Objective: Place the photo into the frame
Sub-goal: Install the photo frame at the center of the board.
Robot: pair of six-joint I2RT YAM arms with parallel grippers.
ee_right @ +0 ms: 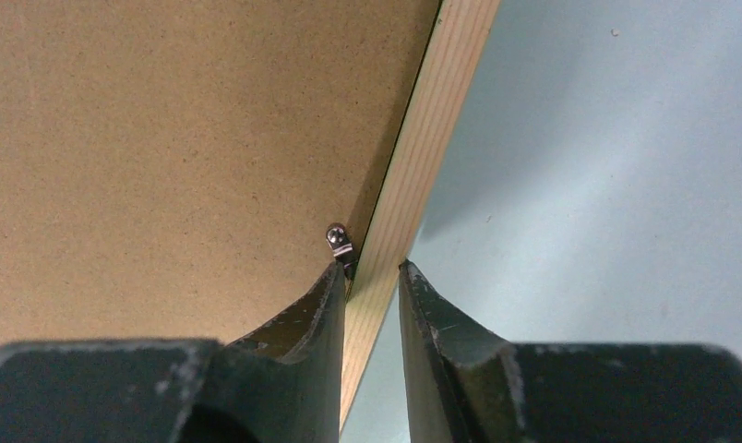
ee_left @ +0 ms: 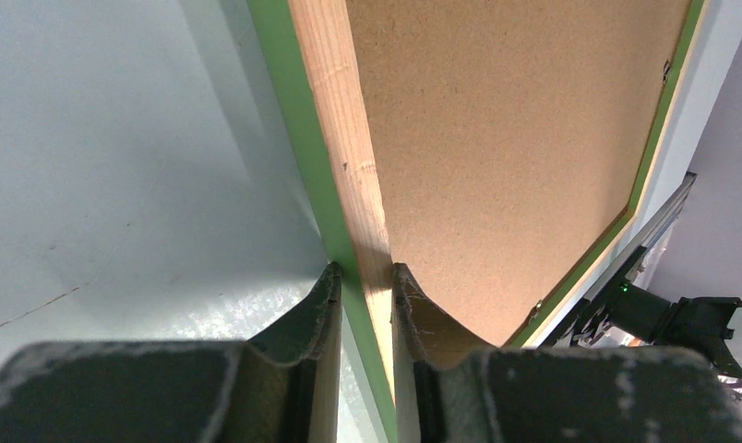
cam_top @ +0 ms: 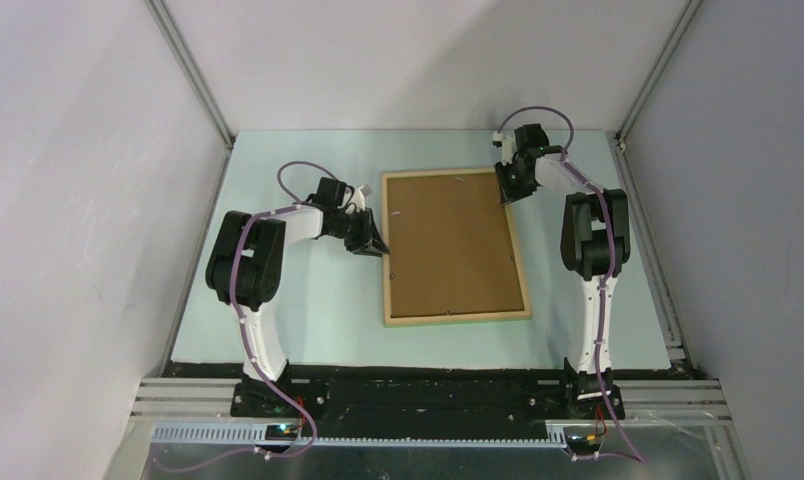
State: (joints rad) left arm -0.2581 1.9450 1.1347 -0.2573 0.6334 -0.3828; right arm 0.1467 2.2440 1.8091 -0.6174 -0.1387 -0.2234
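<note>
The frame (cam_top: 456,316) lies back up in the middle of the table, its pale wood rails around the brown backing board (cam_top: 451,243). My left gripper (cam_top: 378,245) is shut on the frame's left rail; the left wrist view shows my fingers (ee_left: 365,277) either side of the wood and green edge (ee_left: 344,120). My right gripper (cam_top: 505,195) is shut on the right rail near the far right corner; the right wrist view shows my fingers (ee_right: 374,272) astride the rail (ee_right: 432,138), beside a small metal tab (ee_right: 338,238). The photo is hidden.
The pale green table mat (cam_top: 298,320) ends in a black strip at the near edge. Grey walls with metal posts (cam_top: 193,75) close in the left, right and back. The backing board shows in both wrist views (ee_left: 496,138) (ee_right: 164,138).
</note>
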